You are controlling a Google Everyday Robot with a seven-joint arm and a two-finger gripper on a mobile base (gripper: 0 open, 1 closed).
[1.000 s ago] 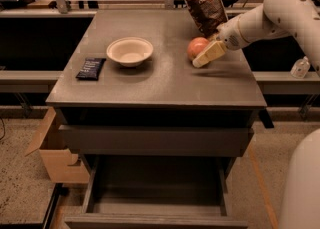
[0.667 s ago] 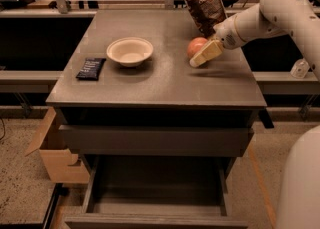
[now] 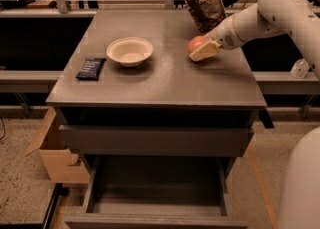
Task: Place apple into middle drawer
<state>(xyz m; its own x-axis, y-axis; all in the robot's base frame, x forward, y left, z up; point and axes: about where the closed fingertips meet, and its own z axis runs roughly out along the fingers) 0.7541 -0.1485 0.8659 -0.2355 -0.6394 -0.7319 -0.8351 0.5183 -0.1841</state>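
Observation:
The red-orange apple sits at the right back of the cabinet top. My gripper reaches in from the right on a white arm. It is closing around the apple, with one cream finger across the apple's front. The middle drawer is pulled out low at the front of the cabinet. Its flat dark floor is bare. It lies well below and in front of the gripper.
A cream bowl and a dark packet lie on the left of the top. A brown snack bag stands just behind the apple. A drawer with a tall grey front panel is above the open one. A cardboard box stands on the floor at left.
The gripper has shifted slightly. Nothing else has moved.

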